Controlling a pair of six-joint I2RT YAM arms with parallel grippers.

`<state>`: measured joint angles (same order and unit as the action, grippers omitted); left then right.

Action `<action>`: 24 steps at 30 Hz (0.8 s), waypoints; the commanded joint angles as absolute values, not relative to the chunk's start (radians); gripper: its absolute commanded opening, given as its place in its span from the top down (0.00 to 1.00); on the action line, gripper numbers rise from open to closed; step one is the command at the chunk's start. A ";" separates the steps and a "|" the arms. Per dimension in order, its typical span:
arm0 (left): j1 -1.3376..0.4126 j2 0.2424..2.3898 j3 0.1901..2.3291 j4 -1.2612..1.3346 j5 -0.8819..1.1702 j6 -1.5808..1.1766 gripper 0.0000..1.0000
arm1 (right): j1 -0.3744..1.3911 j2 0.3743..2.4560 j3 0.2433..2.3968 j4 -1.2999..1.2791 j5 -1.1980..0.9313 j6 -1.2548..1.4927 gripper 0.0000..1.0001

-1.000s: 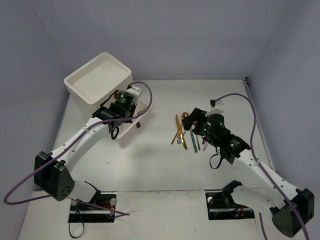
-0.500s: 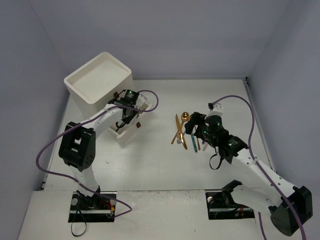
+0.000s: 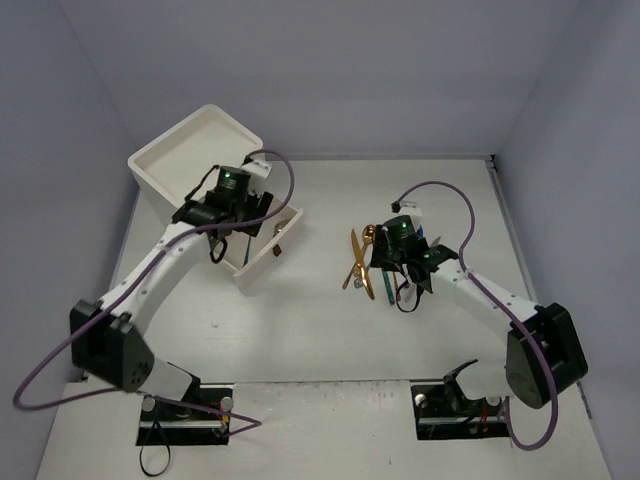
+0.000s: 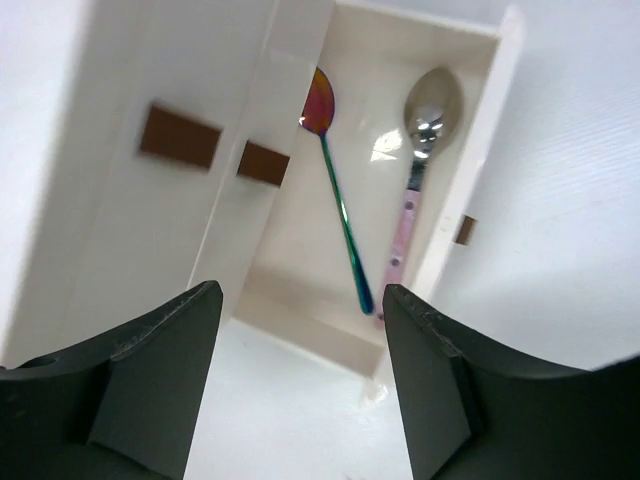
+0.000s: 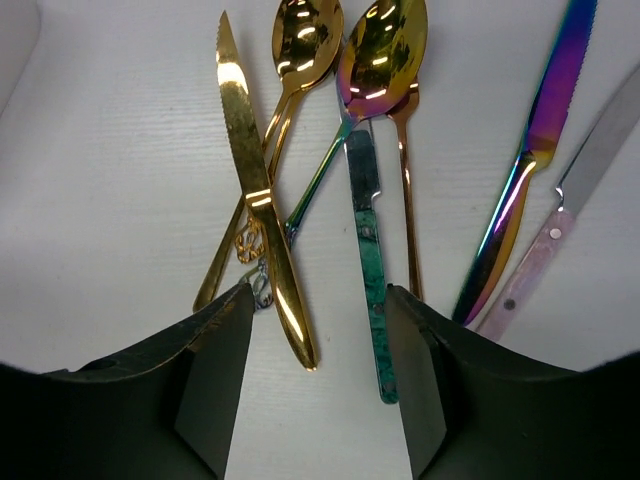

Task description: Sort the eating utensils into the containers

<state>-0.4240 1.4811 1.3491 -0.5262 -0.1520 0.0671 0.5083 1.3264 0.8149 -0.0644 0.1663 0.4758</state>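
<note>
The eating utensils [image 3: 372,262] lie in a loose pile right of the middle. Over them hovers my right gripper [image 5: 320,385], open, with the handle end of a gold knife [image 5: 255,200] and a teal-handled knife [image 5: 368,255] between its fingers, neither gripped. A gold spoon [image 5: 305,35], an iridescent spoon [image 5: 382,45] and a rainbow knife [image 5: 530,170] lie around them. The containers are drawers of a white cabinet [image 3: 195,160]. Its bottom drawer [image 4: 300,290] is pulled out and holds a rainbow-handled spoon [image 4: 340,210] and a pink-handled spoon [image 4: 425,130]. My left gripper [image 4: 300,385] stands open and empty above that drawer.
Brown square handles [image 4: 180,135] mark the shut drawers beside the open one. A pink-handled knife [image 5: 545,250] lies at the right edge of the pile. Purple cables [image 3: 440,190] loop over both arms. Grey walls close the table on three sides.
My left gripper has opened over the pulled-out drawer and has drawn back toward the cabinet. My right gripper has moved onto the utensil pile and its jaws have narrowed.
</note>
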 commanded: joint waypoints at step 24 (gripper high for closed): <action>-0.419 0.907 0.913 -0.428 0.000 -0.126 0.37 | 0.465 1.828 1.105 -0.039 0.298 0.728 0.73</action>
